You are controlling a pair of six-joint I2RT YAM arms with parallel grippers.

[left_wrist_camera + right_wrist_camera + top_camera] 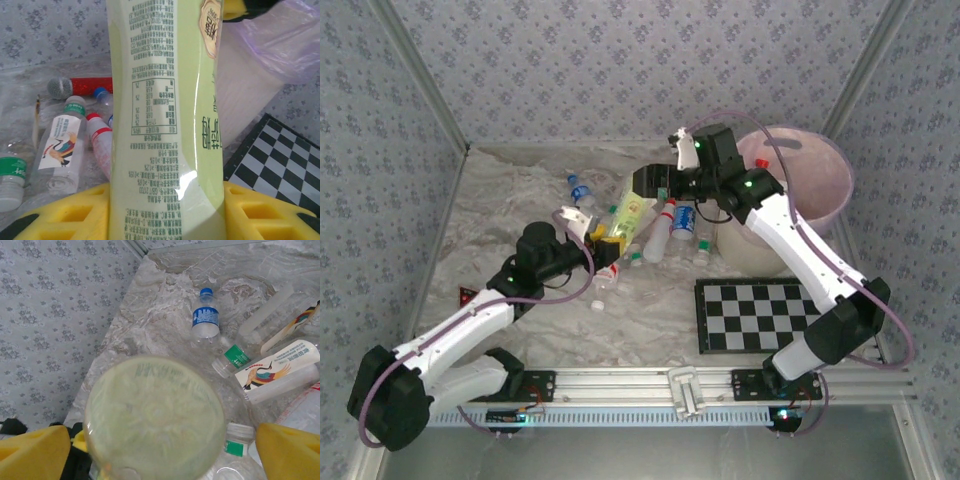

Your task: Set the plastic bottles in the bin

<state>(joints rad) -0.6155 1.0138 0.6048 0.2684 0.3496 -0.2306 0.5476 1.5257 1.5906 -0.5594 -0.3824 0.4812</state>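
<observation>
Near the table's middle, we are clamping the green-labelled bottle (632, 212) between the left gripper's (603, 240) yellow fingers (65, 215). We are holding the right gripper (655, 185) with its fingers wide apart around the bottle's round end, not gripping. The bin (842, 185) is standing far right, with loose bottles (670, 232) just left of it.

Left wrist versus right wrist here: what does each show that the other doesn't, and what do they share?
Left wrist adds the checkerboard, the bin and the red tube. Right wrist adds a lone blue-labelled bottle near the wall. Shared: the green-labelled bottle, side-on in the left, base-on in the right, and the bird-label bottle.
</observation>
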